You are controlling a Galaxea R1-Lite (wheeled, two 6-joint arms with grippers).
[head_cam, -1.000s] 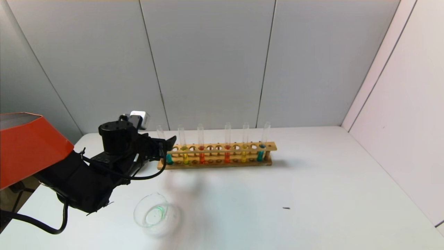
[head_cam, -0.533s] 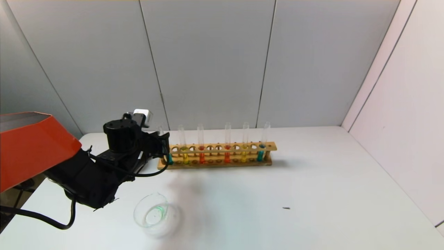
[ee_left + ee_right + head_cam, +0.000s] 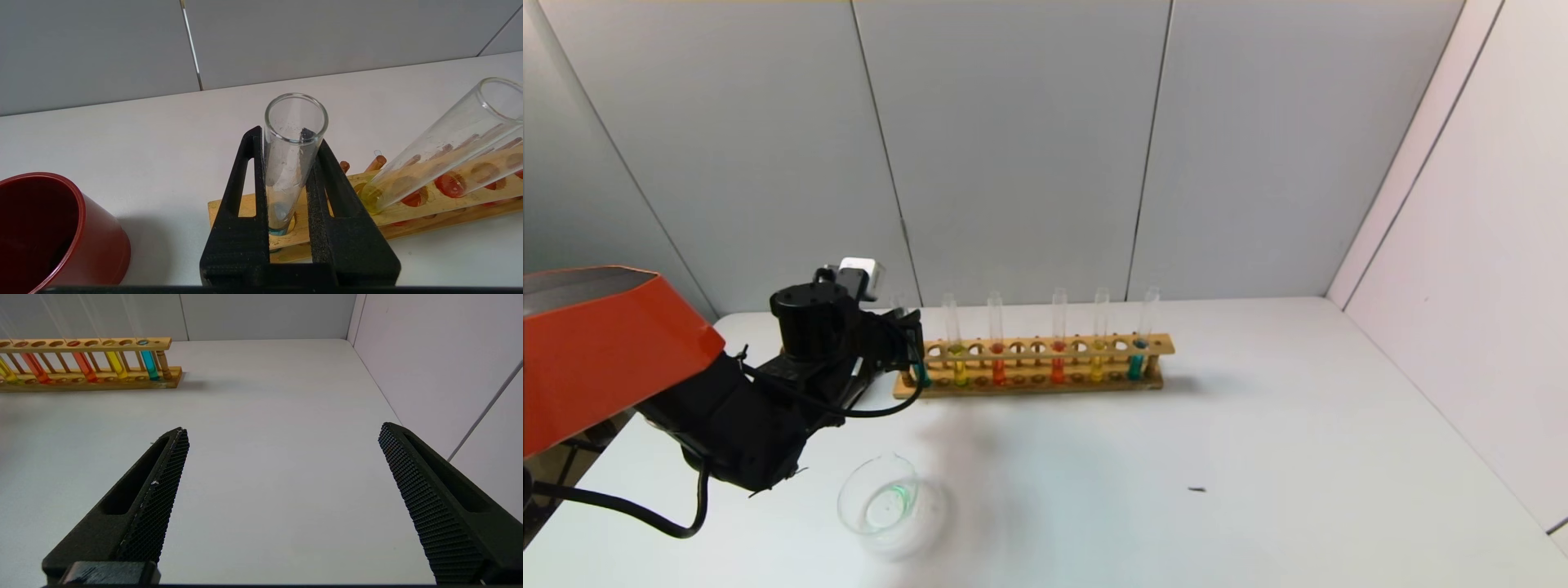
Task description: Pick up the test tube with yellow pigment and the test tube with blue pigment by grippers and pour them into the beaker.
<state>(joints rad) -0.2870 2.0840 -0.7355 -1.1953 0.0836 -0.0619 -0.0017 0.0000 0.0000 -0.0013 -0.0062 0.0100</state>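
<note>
Grey wall panels are backing the white table (image 3: 1258, 425) where I'm keeping my left gripper (image 3: 286, 212) clenched on the slender glass test tube with blue pigment (image 3: 291, 163), seated in the wooden rack's (image 3: 1045, 384) left-edge hole, and I'm judging a tilted lift could jam it, while my right gripper (image 3: 282, 498) is hanging spread open.

no readable text, labels, brands, numbers or signs anywhere: none on the wooden rack (image 3: 1033, 365), the tubes, the beaker (image 3: 885, 504), the walls or the bench (image 3: 1258, 457).
</note>
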